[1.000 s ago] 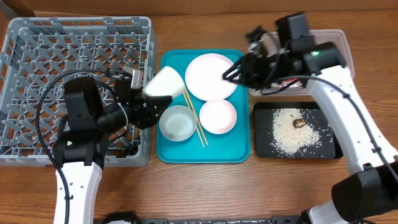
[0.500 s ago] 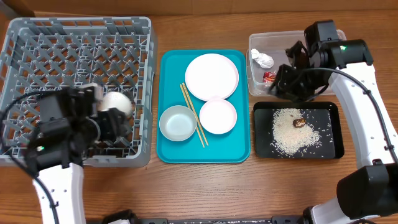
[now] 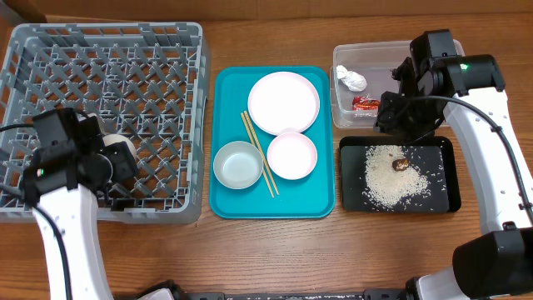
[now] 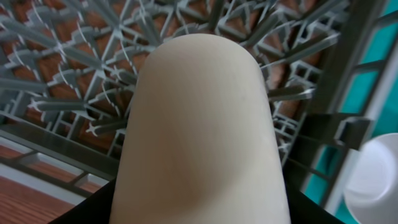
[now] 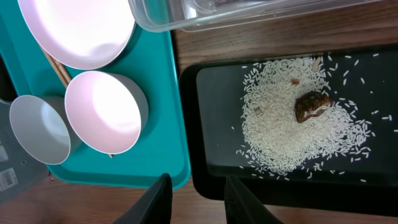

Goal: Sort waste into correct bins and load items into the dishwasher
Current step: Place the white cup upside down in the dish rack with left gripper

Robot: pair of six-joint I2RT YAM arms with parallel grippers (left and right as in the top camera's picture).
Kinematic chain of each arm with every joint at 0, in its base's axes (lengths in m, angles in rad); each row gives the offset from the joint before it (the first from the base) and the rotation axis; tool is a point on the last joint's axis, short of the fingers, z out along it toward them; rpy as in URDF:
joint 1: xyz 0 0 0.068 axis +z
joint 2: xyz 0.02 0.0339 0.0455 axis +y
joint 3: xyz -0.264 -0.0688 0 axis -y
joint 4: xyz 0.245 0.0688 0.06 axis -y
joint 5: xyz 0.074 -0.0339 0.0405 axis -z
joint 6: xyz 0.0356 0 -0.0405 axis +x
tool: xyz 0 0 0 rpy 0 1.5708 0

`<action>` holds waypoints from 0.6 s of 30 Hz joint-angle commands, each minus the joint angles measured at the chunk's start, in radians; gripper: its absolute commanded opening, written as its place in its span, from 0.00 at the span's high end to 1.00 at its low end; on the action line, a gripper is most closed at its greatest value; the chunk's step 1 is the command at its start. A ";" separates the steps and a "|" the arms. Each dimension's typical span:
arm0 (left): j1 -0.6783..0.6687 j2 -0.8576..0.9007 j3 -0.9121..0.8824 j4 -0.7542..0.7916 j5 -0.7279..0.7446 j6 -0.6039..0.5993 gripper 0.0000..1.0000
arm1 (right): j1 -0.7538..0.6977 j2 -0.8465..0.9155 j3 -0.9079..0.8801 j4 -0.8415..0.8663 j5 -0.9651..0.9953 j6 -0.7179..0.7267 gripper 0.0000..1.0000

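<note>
The left hand (image 3: 105,162) is closed around the small white cup (image 4: 202,124), holding it low over the lattice in the front part of the grey dish rack (image 3: 108,67); from the left wrist view the cup's rounded closed end points toward the pegs, and whether it touches them cannot be told. The right hand (image 5: 199,202) is open and empty, its two fingers spread above the far edge of the black tray (image 3: 441,196), near the clear tub. On that tray lies a scatter of white rice (image 3: 391,179) with the small brown scrap (image 3: 400,163) at its upper right. Behind it, the clear tub (image 3: 391,48) contains the white tissue wad (image 3: 351,79) and the red wrapper (image 3: 365,103). The turquoise tray (image 3: 321,196) between rack and bins carries the large white plate (image 3: 283,102), the small white dish (image 3: 291,155), the grey bowl (image 3: 237,164) and the chopsticks (image 3: 260,154), which lie between bowl and dish.
</note>
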 commanded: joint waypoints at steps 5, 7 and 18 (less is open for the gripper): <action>0.009 0.159 0.020 0.026 -0.040 -0.023 0.61 | -0.008 -0.029 0.031 0.000 0.014 -0.008 0.70; 0.013 0.193 0.020 0.043 -0.040 -0.023 0.64 | -0.008 -0.029 0.031 0.000 0.014 -0.008 0.70; 0.012 0.262 0.034 0.076 -0.032 -0.026 0.00 | -0.008 -0.029 0.031 0.000 0.013 -0.008 0.70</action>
